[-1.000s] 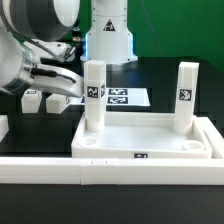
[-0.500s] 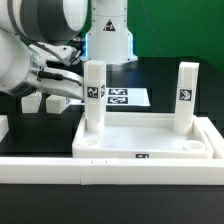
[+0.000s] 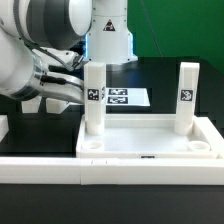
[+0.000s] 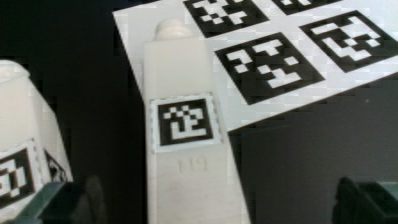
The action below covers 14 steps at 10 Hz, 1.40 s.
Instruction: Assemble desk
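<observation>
Hovering over a loose leg [image 4: 178,140], the tool [image 4: 210,200] is spread wide and pinching nothing. In the wrist view 1 dark fingertip [image 4: 50,203] sits on each side of the leg, both clear of it.

The leg lies flat on the black surface [image 3: 35,142], tag face up. Its rounded end shows against the edge of the marker board [image 4: 302,50]. A 2nd leg [image 4: 15,130] lies just beside it.

In the exterior view the arm [image 3: 40,40] fills the upper left of the frame and hides part of the leg under the tool. The tabletop [image 3: 140,128] sits lower centre with 2 upright legs [image 3: 93,95] in its far corner sockets. The 2 near sockets look empty.

Handling, my read:
- Light, stiff plastic, so it won't flex or crush under a pinch.
- The faces are smooth, so a grip near 1 end could slip or let it swing.
- The square section gives flat seats for the pads.
- Take it across 2 opposite sides around mid-length, near the tag.
- Keep the rounded end free for the socket.
</observation>
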Available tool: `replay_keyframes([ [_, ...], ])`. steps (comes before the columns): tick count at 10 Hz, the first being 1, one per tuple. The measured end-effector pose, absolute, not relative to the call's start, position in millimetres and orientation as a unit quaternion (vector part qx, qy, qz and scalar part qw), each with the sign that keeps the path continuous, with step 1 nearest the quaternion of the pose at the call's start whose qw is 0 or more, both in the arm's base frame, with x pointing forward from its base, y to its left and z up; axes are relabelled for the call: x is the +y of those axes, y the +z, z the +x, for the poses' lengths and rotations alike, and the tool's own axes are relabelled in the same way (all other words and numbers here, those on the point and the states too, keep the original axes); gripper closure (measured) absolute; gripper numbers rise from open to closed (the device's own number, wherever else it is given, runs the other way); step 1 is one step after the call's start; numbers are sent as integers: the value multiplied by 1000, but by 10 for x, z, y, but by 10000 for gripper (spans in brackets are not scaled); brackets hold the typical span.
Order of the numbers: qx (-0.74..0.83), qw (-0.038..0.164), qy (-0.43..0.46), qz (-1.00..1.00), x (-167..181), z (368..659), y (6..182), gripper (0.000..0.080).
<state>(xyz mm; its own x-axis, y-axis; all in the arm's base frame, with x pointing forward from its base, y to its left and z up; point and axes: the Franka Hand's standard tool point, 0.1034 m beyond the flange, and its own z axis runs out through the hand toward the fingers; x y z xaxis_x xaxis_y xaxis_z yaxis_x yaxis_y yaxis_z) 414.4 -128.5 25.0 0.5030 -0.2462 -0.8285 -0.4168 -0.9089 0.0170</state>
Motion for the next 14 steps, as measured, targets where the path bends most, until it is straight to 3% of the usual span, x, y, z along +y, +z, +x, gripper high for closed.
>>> replay_keyframes([
  [12, 193, 93, 464, -860, -1301, 4128, 229, 151],
  [14, 197, 106, 507, -832, -1338, 4012, 221, 151],
])
